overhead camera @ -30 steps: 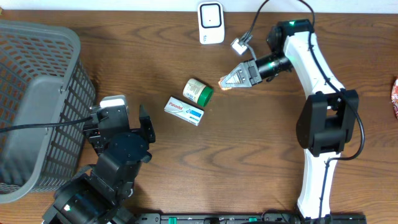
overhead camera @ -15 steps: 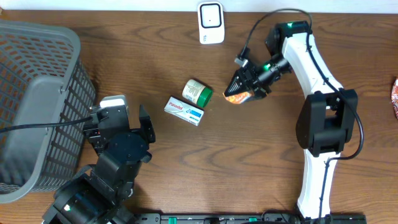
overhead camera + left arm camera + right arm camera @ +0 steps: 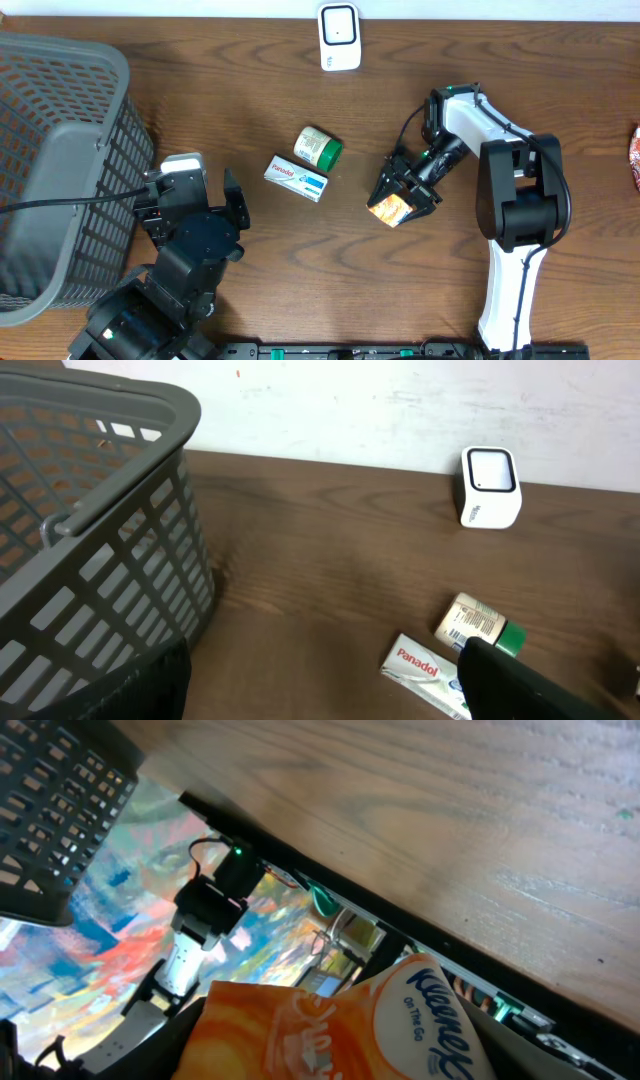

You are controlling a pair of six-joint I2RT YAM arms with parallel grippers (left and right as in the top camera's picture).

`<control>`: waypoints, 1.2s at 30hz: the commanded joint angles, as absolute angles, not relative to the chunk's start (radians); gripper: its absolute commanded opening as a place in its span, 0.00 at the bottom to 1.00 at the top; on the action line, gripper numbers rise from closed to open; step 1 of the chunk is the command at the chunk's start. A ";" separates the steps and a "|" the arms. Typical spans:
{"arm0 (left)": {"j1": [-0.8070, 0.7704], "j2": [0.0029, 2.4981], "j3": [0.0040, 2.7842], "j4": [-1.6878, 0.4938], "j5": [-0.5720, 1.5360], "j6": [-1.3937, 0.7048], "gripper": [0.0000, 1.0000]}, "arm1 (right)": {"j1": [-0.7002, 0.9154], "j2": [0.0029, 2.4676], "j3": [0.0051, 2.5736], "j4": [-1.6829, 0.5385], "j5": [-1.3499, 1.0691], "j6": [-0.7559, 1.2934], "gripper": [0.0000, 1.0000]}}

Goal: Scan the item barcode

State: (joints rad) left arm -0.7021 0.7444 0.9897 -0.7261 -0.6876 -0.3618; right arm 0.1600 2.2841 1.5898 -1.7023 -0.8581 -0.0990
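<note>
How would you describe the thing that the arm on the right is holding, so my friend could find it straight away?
Start at the big grey basket on the left of the table and look across to the white arm. Its right gripper holds a small tissue packet. Unlike the white box and green-capped bottle lying mid-table, it is bright orange and the only item gripped.

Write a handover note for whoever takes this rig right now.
Left claw: open, empty, beside the grey plastic basket.
Right claw: shut on the orange Kleenex tissue pack, well apart from the white box-shaped scanner.
The white Panadol carton and green-capped bottle lie mid-table, clear of both claws.
Done: pack gripped.
Left: present its barcode to the scanner; these views cannot confirm a scan.
</note>
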 commanded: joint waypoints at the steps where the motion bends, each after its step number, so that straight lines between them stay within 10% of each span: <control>1: -0.701 0.743 0.994 -0.725 -0.707 -0.352 0.86 | 0.162 2.283 1.563 -1.703 -0.844 -0.082 0.65; 21: -0.701 0.743 0.994 -0.725 -0.707 -0.352 0.86 | 0.149 2.283 1.526 -1.538 -0.856 -0.151 0.56; 36: -0.701 0.743 0.994 -0.725 -0.707 -0.352 0.86 | 0.193 2.283 2.048 -1.142 -0.698 0.074 0.64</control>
State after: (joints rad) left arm -0.7021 0.7444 0.9897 -0.7261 -0.6876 -0.3614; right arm 0.1658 2.2841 1.9553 -1.1770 -0.7956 -0.0238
